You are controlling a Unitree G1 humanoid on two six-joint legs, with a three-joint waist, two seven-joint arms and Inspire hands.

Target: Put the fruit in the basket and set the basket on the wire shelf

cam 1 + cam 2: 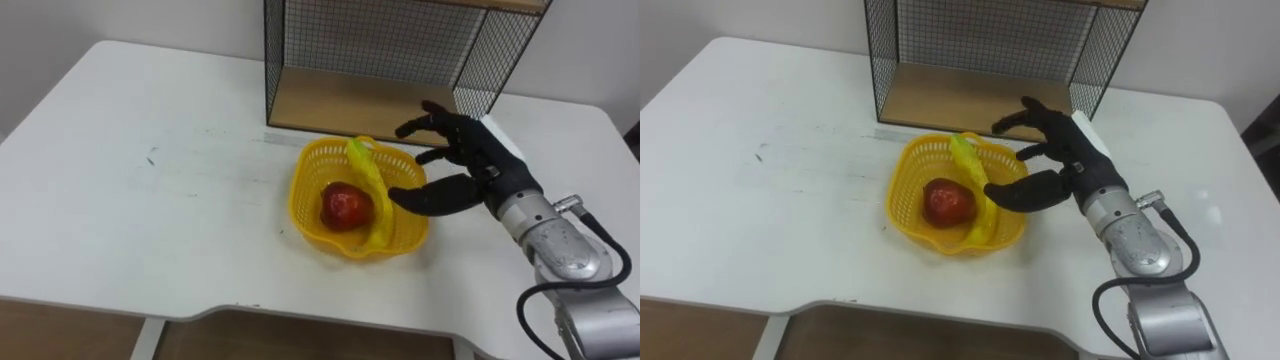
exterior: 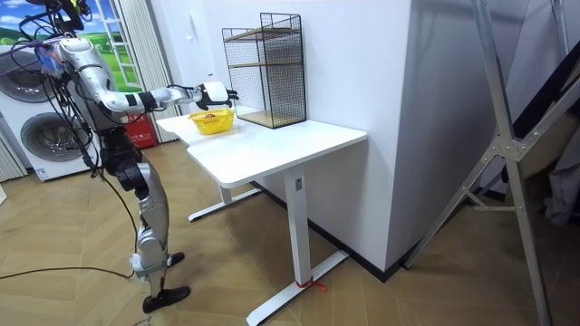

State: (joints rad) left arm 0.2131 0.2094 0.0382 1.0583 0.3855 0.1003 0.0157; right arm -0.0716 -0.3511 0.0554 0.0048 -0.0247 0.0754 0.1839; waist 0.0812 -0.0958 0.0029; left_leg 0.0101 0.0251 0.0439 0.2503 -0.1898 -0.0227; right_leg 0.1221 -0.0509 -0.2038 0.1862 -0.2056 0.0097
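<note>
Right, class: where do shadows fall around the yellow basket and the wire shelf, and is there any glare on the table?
Left eye view: the basket throws only a faint, soft shadow on the table; inside the wire shelf the wooden base looks dimmer than the table; no glare on the tabletop. Room view: light looks even, with the tabletop uniformly bright.

Fruit (image 1: 346, 206) in basket (image 1: 298, 186), before wire shelf (image 1: 400, 45)

Bright, even light; faint shadow under basket (image 1: 304, 186)
</note>
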